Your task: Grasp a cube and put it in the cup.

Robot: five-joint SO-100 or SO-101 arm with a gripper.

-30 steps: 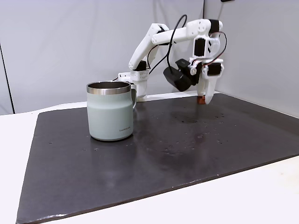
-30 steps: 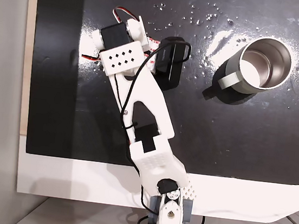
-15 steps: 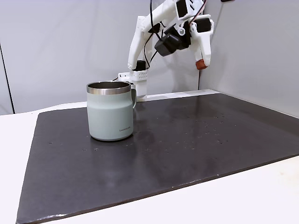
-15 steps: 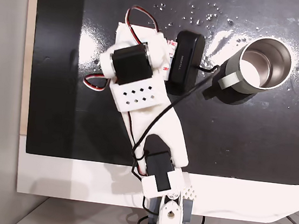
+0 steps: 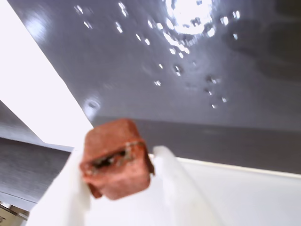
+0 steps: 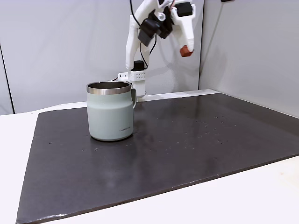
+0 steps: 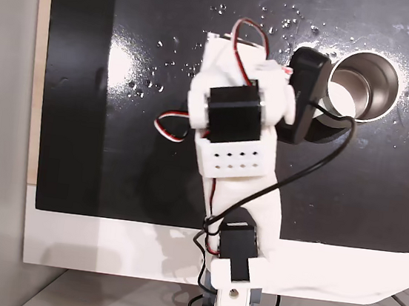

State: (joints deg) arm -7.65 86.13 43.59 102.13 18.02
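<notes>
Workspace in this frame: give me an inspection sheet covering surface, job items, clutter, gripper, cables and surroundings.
Surface: dark mat on a white table, speckled with small glossy spots.
Cube: reddish-brown cube pinched between the white fingers, raised high above the mat in a fixed view.
Cup: grey-green mug upright on the mat, steel rim, looks empty from above; the arm partly overlaps it there.
Clutter: nothing seen.
Gripper: gripper shut on the cube, well off to the side of the mug in a fixed view.
Cables: black cable and red-white wires looping off the arm.
Surroundings: plain grey walls.
</notes>
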